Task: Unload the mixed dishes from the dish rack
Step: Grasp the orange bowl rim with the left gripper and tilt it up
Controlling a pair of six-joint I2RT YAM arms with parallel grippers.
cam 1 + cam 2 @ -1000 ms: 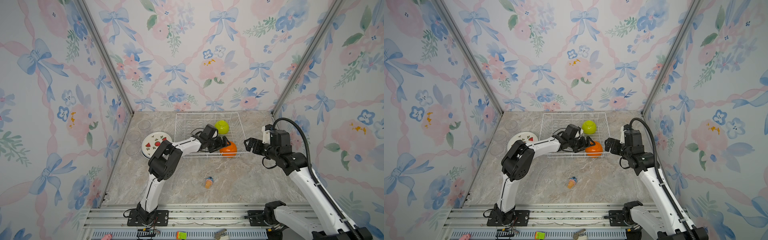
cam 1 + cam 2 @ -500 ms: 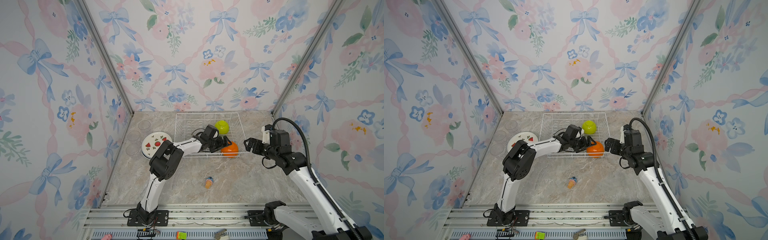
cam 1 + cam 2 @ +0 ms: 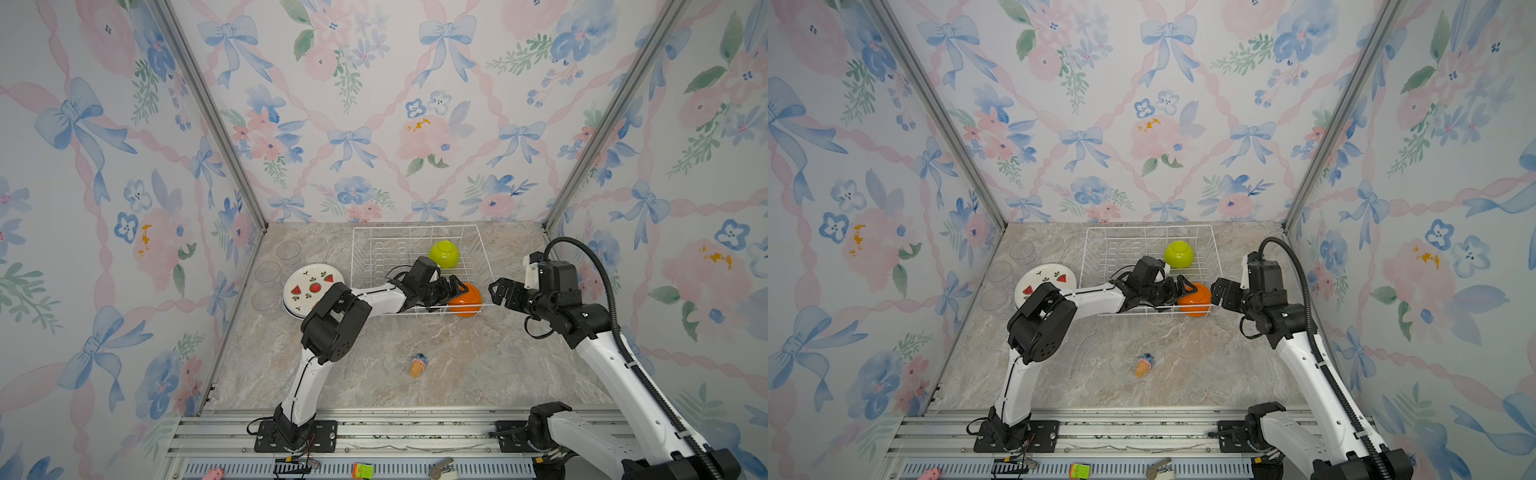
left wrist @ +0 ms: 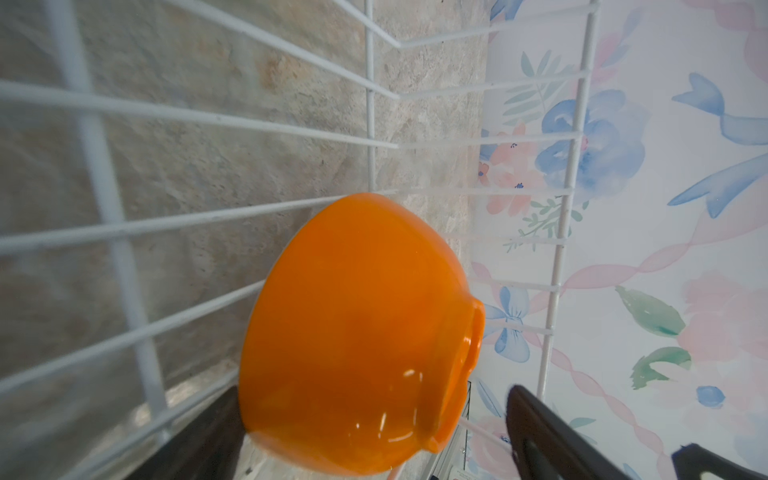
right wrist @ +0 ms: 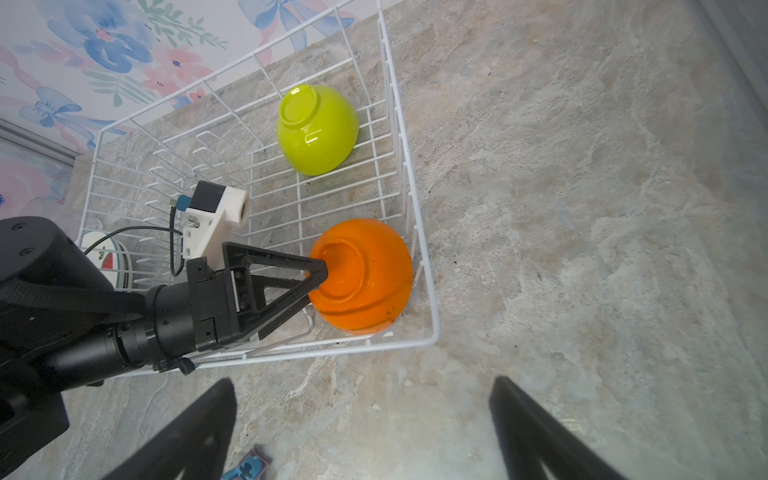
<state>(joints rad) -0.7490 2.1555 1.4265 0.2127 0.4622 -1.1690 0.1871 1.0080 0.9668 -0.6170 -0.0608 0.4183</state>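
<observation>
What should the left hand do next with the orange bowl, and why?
Probably close the left gripper on the orange bowl. Its jaws stand open with the bowl between them, upside down in the near corner of the dish rack, so it looks ready to grip and lift.

- Three walls enclosed the scene: a back wall [image 3: 415, 104], a left wall [image 3: 83, 208] and a right wall [image 3: 706, 187], all papered alike.
- The wallpaper [image 3: 1084, 137] was pale, printed with blue bows, twisting pink ribbons in a lattice, pink and blue flowers, and green leaves.
- Slanting metal posts [image 3: 210, 112] ran up the two back corners where the walls met.
- The worktop [image 3: 478, 365] had a beige-grey marble pattern with paler veins.
- Ribbed aluminium rails [image 3: 415, 432] ran along its near edge.
- The light was soft and even, casting only faint shadows.
</observation>
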